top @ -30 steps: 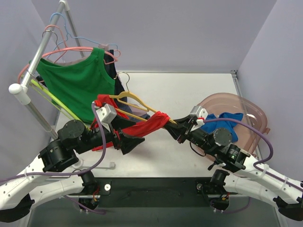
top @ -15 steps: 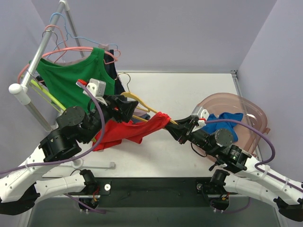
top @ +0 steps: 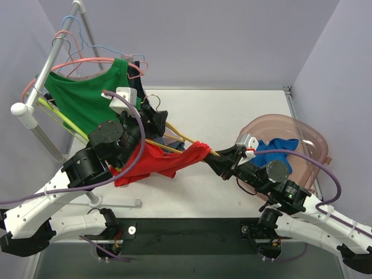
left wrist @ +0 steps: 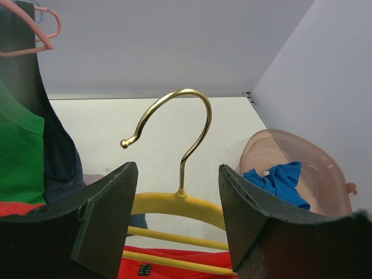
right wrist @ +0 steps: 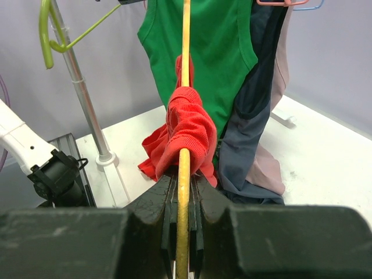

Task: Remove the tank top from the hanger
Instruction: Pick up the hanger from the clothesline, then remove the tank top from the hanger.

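A red tank top hangs bunched on a yellow hanger held well above the table. My right gripper is shut on the hanger's right end. In the right wrist view the yellow bar runs straight out from between that gripper's jaws, with red cloth wrapped round it. My left gripper is open at the hanger's top. In the left wrist view that gripper straddles the yellow shoulder below the gold hook with a gap on both sides. Red cloth lies beneath.
A clothes rack pole stands at the back left with a green top, a dark garment and other hangers on it. A pink basin holding a blue cloth sits at the right.
My left gripper has risen from the red top's lower edge up to the hanger's hook, and its jaws have narrowed. The red cloth now hangs loose. The right gripper has stayed put.
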### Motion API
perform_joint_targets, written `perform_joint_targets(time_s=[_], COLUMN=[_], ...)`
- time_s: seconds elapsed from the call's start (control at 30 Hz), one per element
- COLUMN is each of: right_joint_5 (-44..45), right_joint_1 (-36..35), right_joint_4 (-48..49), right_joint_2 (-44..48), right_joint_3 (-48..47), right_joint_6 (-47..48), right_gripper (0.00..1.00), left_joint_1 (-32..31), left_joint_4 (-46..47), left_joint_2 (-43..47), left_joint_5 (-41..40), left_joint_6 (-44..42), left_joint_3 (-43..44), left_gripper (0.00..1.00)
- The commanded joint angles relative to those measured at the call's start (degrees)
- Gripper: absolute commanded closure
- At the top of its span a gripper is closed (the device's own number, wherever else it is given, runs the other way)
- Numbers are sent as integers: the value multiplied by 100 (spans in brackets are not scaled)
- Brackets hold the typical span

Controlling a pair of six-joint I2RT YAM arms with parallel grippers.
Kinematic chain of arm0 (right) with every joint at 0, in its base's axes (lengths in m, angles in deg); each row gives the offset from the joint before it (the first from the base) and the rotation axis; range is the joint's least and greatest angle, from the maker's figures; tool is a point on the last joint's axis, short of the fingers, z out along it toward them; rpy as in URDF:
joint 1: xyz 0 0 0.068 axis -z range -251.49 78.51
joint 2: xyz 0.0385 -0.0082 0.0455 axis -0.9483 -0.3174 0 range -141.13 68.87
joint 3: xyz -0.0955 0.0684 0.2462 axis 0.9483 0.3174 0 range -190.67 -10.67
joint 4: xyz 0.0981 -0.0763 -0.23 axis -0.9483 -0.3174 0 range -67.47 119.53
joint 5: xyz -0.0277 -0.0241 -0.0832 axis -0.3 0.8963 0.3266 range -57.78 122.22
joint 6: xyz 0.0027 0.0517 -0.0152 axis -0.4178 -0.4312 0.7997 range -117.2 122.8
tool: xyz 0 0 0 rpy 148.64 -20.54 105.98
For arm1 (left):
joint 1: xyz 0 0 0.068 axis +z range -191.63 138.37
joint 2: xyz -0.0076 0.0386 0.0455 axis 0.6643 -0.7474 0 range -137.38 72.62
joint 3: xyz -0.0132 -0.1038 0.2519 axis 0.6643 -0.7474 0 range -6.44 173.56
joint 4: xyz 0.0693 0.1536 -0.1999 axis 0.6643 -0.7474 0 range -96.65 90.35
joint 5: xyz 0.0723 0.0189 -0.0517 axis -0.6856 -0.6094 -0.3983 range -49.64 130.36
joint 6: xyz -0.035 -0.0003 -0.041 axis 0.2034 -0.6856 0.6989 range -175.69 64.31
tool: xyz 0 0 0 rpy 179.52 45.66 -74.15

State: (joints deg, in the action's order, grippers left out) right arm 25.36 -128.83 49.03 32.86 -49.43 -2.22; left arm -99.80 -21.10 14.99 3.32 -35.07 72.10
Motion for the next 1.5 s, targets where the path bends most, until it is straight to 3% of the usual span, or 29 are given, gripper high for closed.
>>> perform_joint_targets(time_s=[0.0,0.17,0.33,0.4,0.43,0.5,0.53,0.6,0.7,0.73,0.83,0.93,1.1,1.27,1.47], right_joint_5=[-184,-396,-361,-352,-343,-326,-265,-124,280,429,658,1018,1388,1423,1854], right_joint_1=[-14,-49,-84,-84,-84,-75,-93,-84,-84,-84,-84,-93,-102,-102,-119], right_joint_4=[677,554,432,414,414,405,361,256,-156,-427,-1042,-1632,-2301,-3128,-2883], right_joint_2=[147,138,261,261,252,235,217,165,77,68,111,234,367,-133,-521], right_joint_3=[-70,-131,-132,-158,-158,-167,-175,-245,-447,-500,-754,-1062,-1659,-2503,-2338], right_joint_6=[-87,-105,-70,-52,-52,-69,-104,-140,-342,-429,-851,-1290,-1747,-2432,-3172], right_gripper=[100,100,100,100,100,100,100,100,91,77,62,55,48,49,53], left_joint_1=[-1,122,358,455,526,561,579,597,614,605,614,623,623,614,614], left_joint_4=[9,19,-193,-175,-175,-184,-193,-193,-158,-131,-26,36,80,1,106], left_joint_2=[-135,-240,-276,-267,-275,-267,-249,-223,-161,-144,-82,-73,-144,-302,-416], left_joint_5=[-164,108,397,574,662,812,838,856,760,716,549,426,276,127,21], left_joint_6=[135,284,512,583,592,610,618,584,470,426,259,91,-251,-454,-533], left_joint_3=[311,267,206,179,162,161,161,161,135,126,74,82,170,328,433], left_gripper=[32,33,44,53,64,75,89,100,100,100,100,100,100,100,100])
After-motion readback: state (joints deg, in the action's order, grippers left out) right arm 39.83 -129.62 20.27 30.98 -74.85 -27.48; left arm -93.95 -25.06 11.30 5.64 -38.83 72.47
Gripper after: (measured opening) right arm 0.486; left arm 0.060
